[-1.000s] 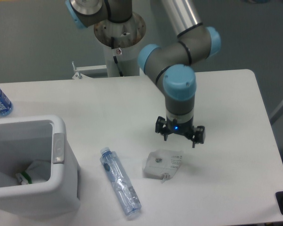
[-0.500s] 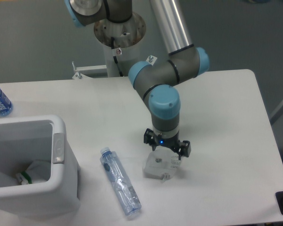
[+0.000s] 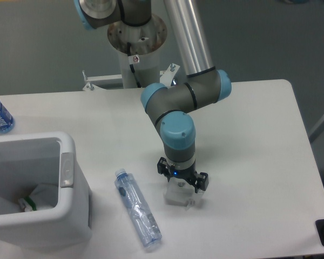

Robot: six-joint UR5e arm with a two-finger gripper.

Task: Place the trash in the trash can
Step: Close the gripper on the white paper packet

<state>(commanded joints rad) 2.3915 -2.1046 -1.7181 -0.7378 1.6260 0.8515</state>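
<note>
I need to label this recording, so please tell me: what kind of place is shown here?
Probably a robotics lab or test cell, not a home. An industrial arm on a pedestal base works at a plain white table, with a white bin and crushed bottle staged.

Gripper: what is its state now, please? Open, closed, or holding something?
Gripper: low over the plastic packet, fingers spread on either side of it, open; nothing is lifted yet.
</note>
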